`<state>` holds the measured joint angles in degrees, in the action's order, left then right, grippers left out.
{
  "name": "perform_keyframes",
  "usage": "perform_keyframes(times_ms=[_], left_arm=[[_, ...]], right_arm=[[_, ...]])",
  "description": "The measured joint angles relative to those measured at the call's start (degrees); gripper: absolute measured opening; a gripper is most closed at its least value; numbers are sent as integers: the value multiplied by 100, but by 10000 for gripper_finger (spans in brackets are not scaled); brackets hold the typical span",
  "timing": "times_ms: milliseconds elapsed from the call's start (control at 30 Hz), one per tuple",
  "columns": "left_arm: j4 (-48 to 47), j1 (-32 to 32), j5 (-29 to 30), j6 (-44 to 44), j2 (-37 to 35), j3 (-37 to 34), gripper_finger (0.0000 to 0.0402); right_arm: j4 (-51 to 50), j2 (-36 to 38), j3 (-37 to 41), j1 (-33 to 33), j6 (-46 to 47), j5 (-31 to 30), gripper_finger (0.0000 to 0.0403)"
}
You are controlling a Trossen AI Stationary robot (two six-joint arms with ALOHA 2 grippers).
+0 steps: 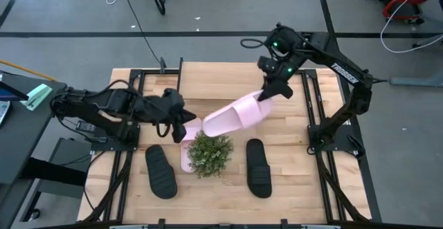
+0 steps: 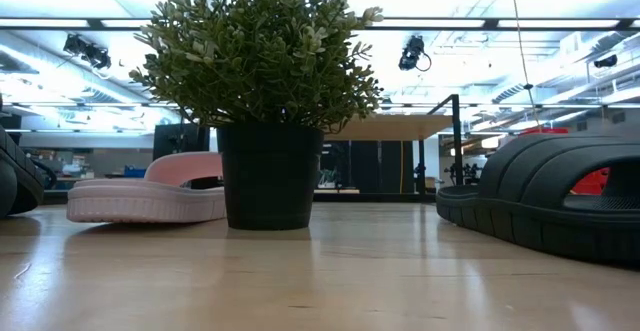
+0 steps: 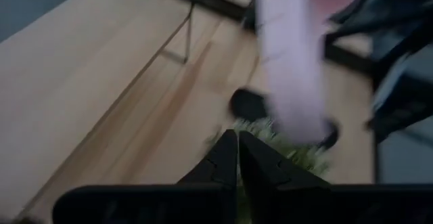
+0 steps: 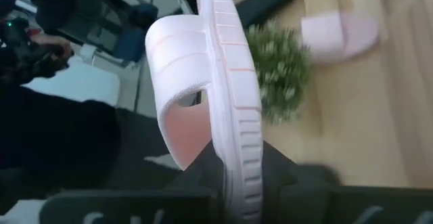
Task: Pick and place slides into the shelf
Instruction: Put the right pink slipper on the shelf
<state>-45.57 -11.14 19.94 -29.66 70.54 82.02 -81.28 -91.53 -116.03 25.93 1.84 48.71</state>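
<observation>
right gripper clamps pink slide by its edge, carried above plant, likely bound for shelf | left gripper shut, empty, beside the slide's far end

- No text, label, brand, number or sign can be read in any view.
- Pale markings are seen on the right arm in the high view, too small to be made out.

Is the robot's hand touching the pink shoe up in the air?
Touching. The right wrist view shows the right gripper pinching the edge of the lifted pink slide; the high view shows it held above the table.
</observation>
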Motion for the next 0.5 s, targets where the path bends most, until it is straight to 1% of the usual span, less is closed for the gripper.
perform_keyframes(times_ms=[100,200,333,500], left_arm=[[572,178,-386,34,0,0,19],[954,371,-904,32,0,0,27],[1196,590,-1567,-73,0,0,50],[1248,789,-2133,-121,0,0,84]], right_arm=[[254,0,-2,-4,-12,32,43],[284,0,-2,-5,-27,42,43],[295,1,-2,-7,-63,12,43],[294,2,-2,-5,-151,-188,43]])
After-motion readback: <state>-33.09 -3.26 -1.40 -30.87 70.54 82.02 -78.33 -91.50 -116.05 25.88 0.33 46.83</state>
